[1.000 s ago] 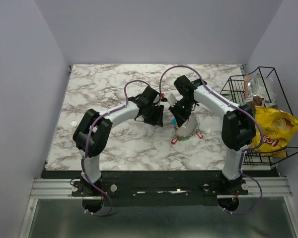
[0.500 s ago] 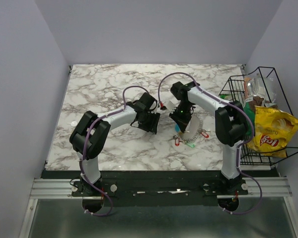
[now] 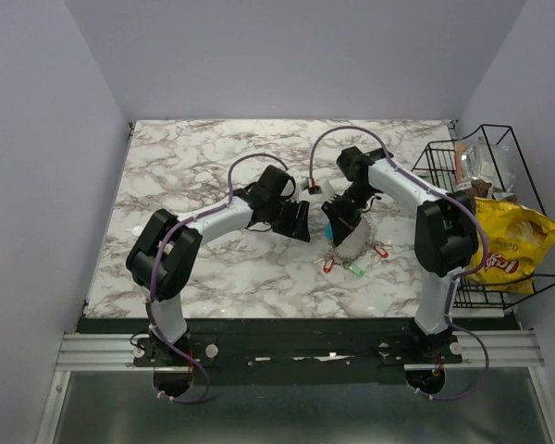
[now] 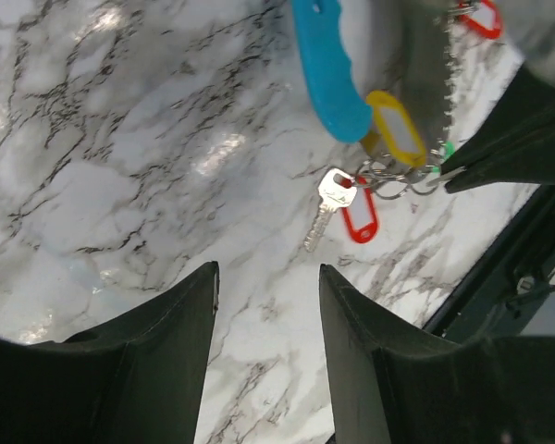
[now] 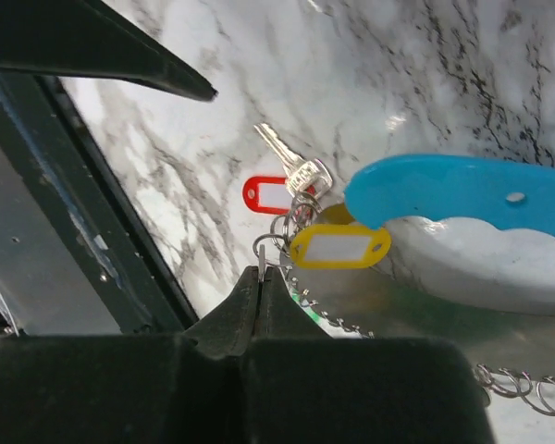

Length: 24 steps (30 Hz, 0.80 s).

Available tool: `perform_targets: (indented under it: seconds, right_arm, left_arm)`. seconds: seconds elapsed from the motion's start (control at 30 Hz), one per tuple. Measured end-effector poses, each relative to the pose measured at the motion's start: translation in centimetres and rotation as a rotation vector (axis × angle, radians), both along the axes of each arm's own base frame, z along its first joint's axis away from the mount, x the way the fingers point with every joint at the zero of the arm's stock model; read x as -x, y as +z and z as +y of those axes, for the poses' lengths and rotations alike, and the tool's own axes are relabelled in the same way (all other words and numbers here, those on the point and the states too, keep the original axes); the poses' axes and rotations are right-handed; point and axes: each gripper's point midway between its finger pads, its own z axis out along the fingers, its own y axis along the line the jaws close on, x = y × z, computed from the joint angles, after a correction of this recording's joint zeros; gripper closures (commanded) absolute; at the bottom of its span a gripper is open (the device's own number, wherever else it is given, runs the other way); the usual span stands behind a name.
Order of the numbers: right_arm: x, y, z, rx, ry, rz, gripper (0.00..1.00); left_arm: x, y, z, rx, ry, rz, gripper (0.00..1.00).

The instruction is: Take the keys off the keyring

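Keyring: the keyring [image 3: 353,242], a large loop, sits right of centre on the marble table [image 3: 194,166], just under the right wrist. Its blue part [image 5: 462,190] is smooth plastic and its grey part has a toothed edge.
Keys: the keys [image 4: 370,185] bunch at the loop's near end. A silver key [image 4: 322,211], a red tag [image 4: 359,217] and a yellow tag [image 4: 395,128] are all threaded on thin wire rings.
Right gripper: the right gripper [image 5: 261,276] has its fingers pressed together. It seems to be nipping a small split ring [image 5: 262,248] in the bunch, though the wire is too thin to be sure.
Left gripper: the left gripper [image 4: 266,273] has its fingers spread with nothing between them, and hovers near the silver key.
Handling: probably light and loose. The tags swing freely and the metal is slippery, while the springy wire rings are likely to resist being pried open.
Where to hold: the flat tags or the key's head give the best pinch. The blue plastic gives a firm anchor.
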Motion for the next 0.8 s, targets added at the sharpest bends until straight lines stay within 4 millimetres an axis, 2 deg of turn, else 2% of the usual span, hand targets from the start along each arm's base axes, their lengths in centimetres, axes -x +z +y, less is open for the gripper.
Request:
perform_targets:
  seconds: [0.07,0.23,0.4,0.57,0.8]
  right_arm:
    - [0.2,1.0,0.4,-0.058,0.013,-0.010,0.99]
    - [0.9,4.8,2.3,-0.238,0.101,-0.097,0.99]
    - [2.3,8.1,3.9,-0.369,0.198,-0.183,0.99]
    - [2.8,9.3,4.4,-0.436,0.227,-0.204,0.99]
    - [3.2,9.3,4.2,-0.442,0.221,-0.196,0.99]
  left_arm:
    - [0.1,1.1,-0.2,0.030,-0.020,-0.027,0.43]
    - [0.8,6.0,0.1,0.099,-0.084,-0.181,0.43]
    - [2.0,10.0,0.5,0.140,-0.153,-0.325,0.42]
    - [2.0,11.2,0.6,0.120,-0.180,-0.384,0.42]
    - [1.6,11.0,0.3,0.113,-0.168,-0.414,0.40]
